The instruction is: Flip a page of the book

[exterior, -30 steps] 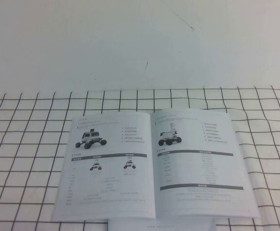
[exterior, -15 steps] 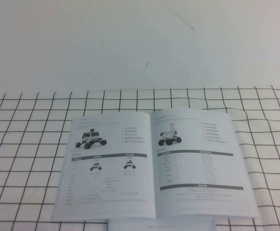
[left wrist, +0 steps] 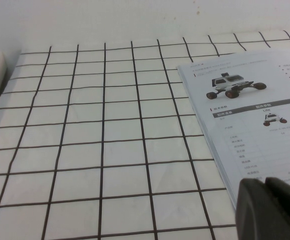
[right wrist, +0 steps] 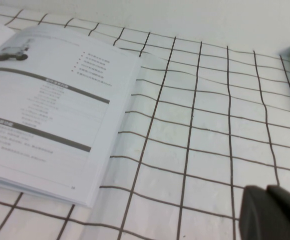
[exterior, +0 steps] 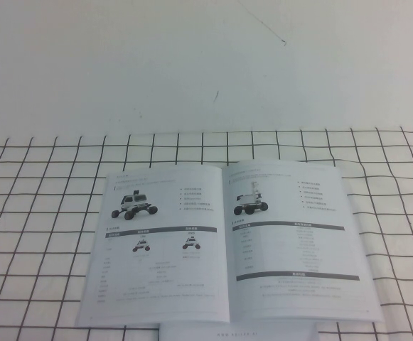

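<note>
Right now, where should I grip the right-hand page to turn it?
Its free outer edge, from the right: the page lies flat, bound at the spine. The right gripper hangs off that edge; the left gripper sits by the book's left edge.

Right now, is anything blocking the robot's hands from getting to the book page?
Nothing visible. The book lies open and flat on the checked cloth, only bare cloth beside its page. The left gripper and right gripper wait raised, away from its near corners.
</note>
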### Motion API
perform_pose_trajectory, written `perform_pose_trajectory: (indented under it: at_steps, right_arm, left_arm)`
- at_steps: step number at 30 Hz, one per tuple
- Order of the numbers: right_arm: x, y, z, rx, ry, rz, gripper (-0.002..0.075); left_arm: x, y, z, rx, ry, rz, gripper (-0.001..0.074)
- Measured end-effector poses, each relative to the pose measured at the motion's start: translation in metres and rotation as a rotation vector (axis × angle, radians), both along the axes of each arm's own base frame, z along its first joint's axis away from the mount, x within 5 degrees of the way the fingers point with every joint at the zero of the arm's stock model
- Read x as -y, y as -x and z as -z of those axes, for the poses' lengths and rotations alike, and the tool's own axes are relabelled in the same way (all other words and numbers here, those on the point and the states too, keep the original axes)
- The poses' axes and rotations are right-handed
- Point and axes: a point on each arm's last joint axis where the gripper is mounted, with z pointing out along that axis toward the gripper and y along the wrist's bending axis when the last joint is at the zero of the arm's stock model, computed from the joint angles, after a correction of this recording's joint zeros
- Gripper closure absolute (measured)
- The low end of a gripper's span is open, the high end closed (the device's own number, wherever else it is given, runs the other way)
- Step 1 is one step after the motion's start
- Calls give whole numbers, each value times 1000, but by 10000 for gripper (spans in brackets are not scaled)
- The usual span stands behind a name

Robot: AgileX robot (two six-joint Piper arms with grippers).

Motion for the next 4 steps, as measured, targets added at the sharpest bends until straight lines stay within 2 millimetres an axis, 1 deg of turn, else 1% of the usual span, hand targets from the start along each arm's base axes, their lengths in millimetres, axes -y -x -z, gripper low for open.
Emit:
perform_pose_trajectory:
  at_steps: [4]
  right_arm:
    - [0, 0, 0, 0, 0, 0, 726]
  left_arm:
    - [0, 0, 0, 0, 0, 0, 737]
